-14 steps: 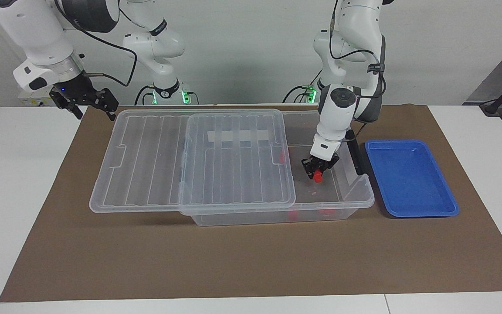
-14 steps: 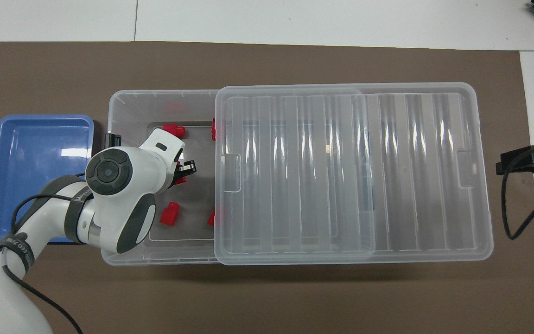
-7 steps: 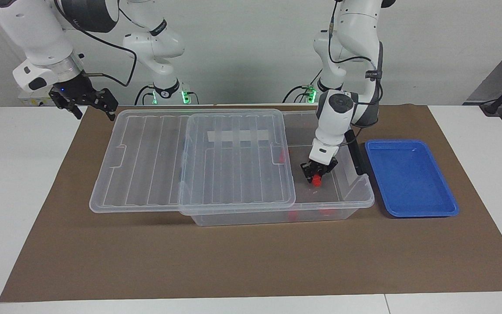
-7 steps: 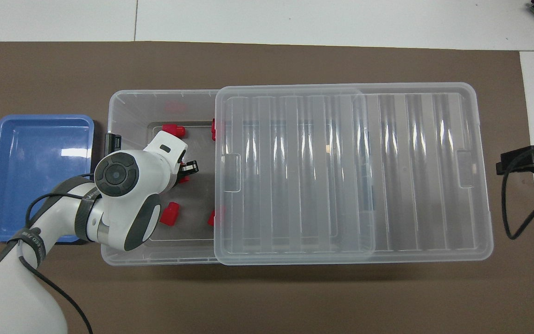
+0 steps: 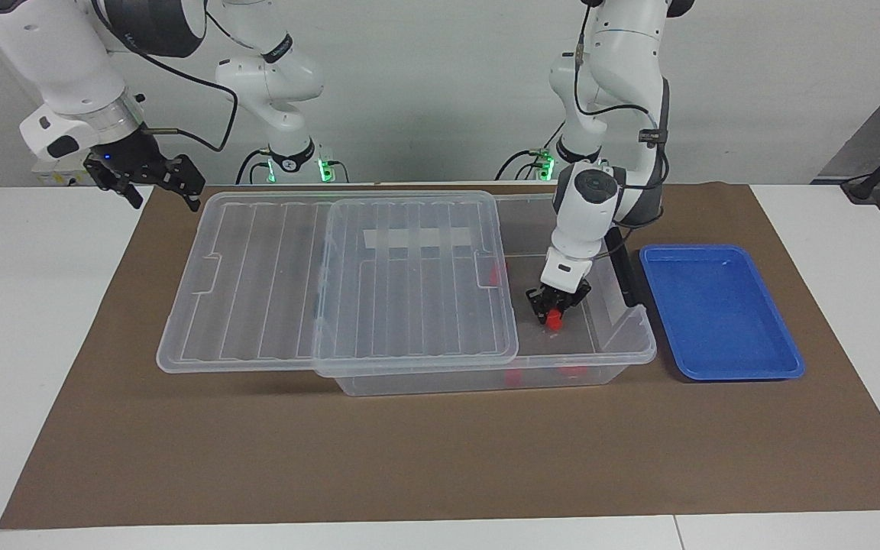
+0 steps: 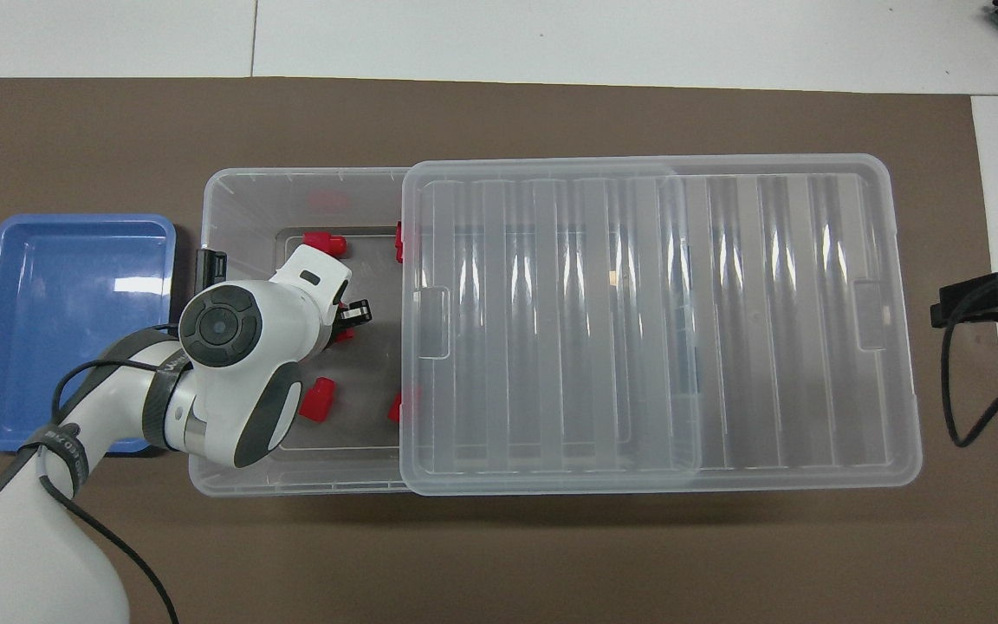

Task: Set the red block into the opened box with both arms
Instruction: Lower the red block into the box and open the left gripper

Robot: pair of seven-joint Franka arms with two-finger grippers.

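Left gripper (image 5: 555, 304) is clamped on the red block (image 5: 554, 317) low inside the open end of the box (image 5: 623, 336), while right gripper (image 5: 151, 177) waits with jaws apart over the table's corner near the lid (image 5: 257, 283).

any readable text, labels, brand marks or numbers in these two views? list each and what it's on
None can be read.
Strap on the left arm: white lettering, too small and skewed to read.
Second band on the left arm: white lettering, too small to read.
White tape strip on the box: shows no writing.
Blue tray: no marking visible.
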